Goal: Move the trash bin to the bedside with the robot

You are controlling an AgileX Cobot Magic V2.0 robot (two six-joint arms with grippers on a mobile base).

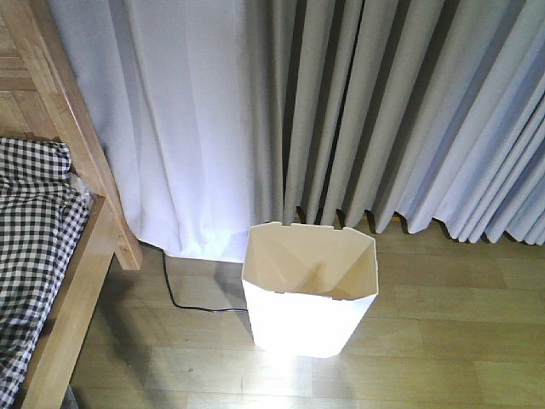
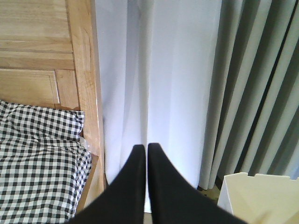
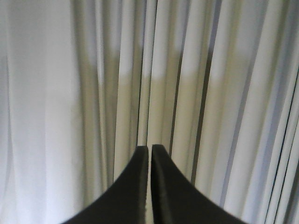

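Fingers of the left gripper [image 2: 146, 150] were pressed together, with only a hairline seam between their black tips, and they held nothing. In the left wrist view they pointed toward a white sheer curtain [image 2: 159, 84] hanging straight ahead. To their left stood the bed [image 2: 84, 79], its light brown wooden post rising beside the curtain and its black-and-white checked bedding [image 2: 37, 158] lying below the headboard panels. At the lower right corner of that view, a pale cream corner of the trash bin [image 2: 261, 198] showed, apart from the fingertips.

The right gripper [image 3: 150, 151] was likewise closed, its two dark tips meeting along a thin line and gripping nothing. It faced grey pleated curtains [image 3: 205, 112], and nothing else appeared in that wrist view.

Seen from the front-facing camera, the trash bin [image 1: 302, 319] stood upright on the wooden floor [image 1: 451, 341], its faceted rim open upward and its far edge just beside the curtain hems. It sat near the bed [image 1: 81, 256] but not touching it, with a strip of bare floor between the bin and the wooden frame. A black cable [image 1: 183, 298] ran across that strip from under the white curtain to the left side of the bin. Neither arm was visible in this view.
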